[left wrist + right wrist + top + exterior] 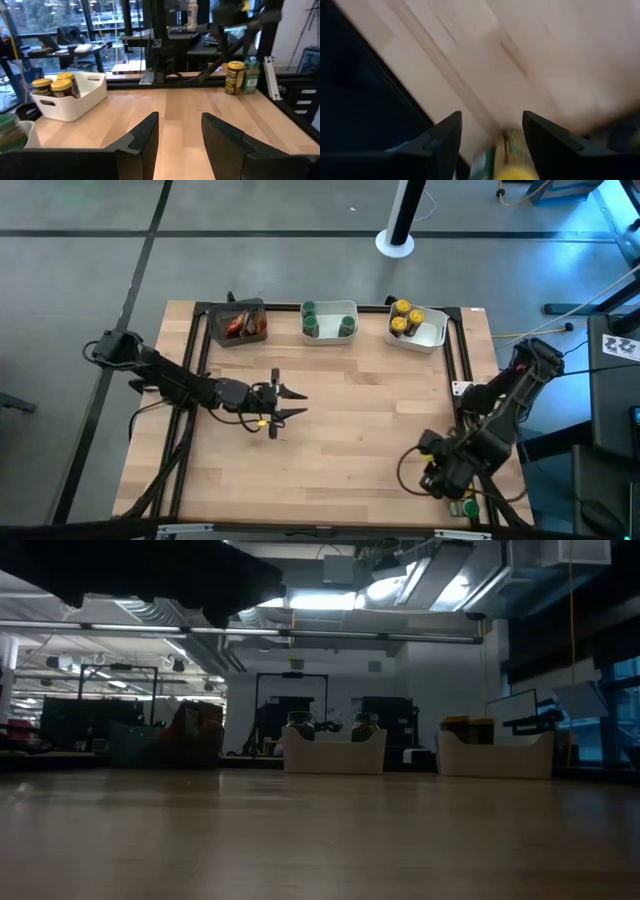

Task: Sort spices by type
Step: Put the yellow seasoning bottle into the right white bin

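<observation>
Yellow-lidded jar and a green-lidded jar stand at the near right counter edge. Right tool hovers above them, fingers apart; a misaligned descent could knock one off. Left tool waits mid-counter, fingers apart. Far trays hold sorted jars.

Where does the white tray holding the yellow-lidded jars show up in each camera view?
High view: white tray at the table's far edge, rightmost of three, yellow-lidded jars inside.
Low view: white tray at right, far across the table.
Left wrist view: white tray at left, beyond the open left gripper.
Right wrist view: not in it.
Shared landmark: the neighbouring white tray of green-lidded jars.
</observation>
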